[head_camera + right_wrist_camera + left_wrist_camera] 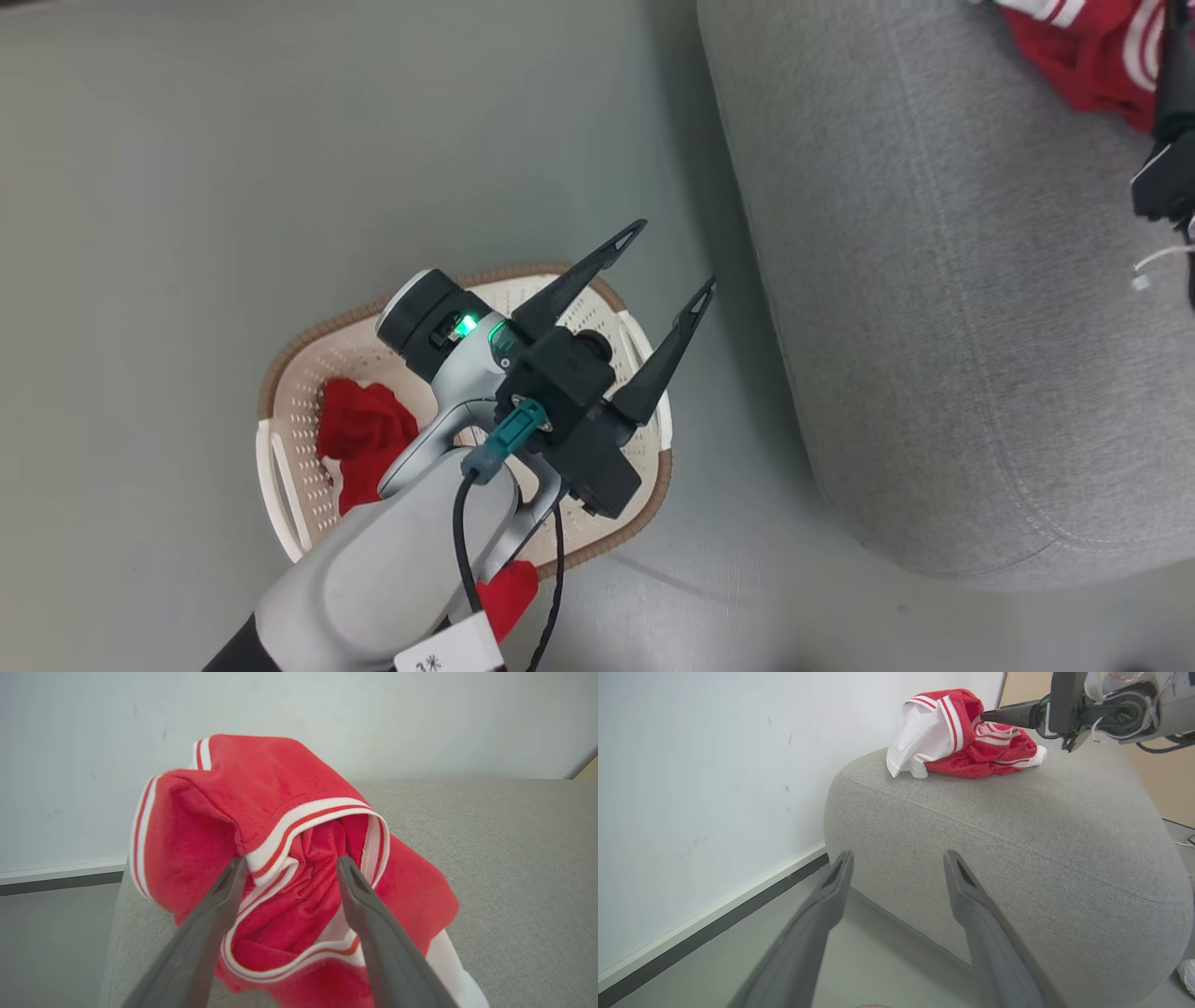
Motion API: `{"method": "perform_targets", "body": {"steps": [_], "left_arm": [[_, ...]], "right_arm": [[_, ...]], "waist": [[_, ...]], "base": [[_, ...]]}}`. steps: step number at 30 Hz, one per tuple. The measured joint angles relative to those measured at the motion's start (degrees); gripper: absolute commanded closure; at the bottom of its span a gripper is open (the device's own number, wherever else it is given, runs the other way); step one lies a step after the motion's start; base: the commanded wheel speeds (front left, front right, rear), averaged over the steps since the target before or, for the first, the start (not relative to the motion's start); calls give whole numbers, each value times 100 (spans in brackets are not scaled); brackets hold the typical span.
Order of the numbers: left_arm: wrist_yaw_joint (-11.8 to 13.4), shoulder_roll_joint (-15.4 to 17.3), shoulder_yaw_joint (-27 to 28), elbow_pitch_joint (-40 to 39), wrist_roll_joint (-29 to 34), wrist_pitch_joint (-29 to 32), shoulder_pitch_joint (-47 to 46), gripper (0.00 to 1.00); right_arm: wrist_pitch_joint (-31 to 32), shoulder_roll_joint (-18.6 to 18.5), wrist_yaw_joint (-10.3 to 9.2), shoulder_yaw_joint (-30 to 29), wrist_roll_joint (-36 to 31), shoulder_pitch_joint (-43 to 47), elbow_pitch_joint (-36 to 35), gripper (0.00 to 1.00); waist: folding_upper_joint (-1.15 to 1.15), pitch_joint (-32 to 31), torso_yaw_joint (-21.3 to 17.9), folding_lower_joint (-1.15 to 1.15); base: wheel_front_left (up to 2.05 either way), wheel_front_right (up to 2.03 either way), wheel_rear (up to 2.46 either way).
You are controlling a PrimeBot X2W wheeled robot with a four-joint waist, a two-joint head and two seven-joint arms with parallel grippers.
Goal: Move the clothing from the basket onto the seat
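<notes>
The cream basket [280,366] stands on the floor with red clothing [364,429] bunched in its left half; another red piece [509,597] hangs over its near rim. Above the basket my left gripper [674,253] hovers open and empty, its fingers aimed toward the grey seat [934,280]. On the seat's far end lies a red and white garment [962,742]. My right gripper [292,860] is open at that garment [280,793], fingers spread with loose folds of fabric between them. In the left wrist view my left gripper [899,855] faces the seat's [1017,826] rounded front.
A white wall [714,765] with a dark baseboard runs behind the seat. Grey floor [233,140] surrounds the basket. My left forearm [392,560] covers the basket's near left and middle part. A white shoe tip [1186,970] shows on the floor beside the seat.
</notes>
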Motion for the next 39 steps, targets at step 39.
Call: {"method": "perform_targets", "body": {"steps": [39], "left_arm": [[510,216,1671,899,-1188,-327,2373,0]], "right_arm": [[-52,1334,56,515,-257,2787,-1502,0]], "waist": [[-2,-2876,884,-1]], "base": [[0,0,0]]}}
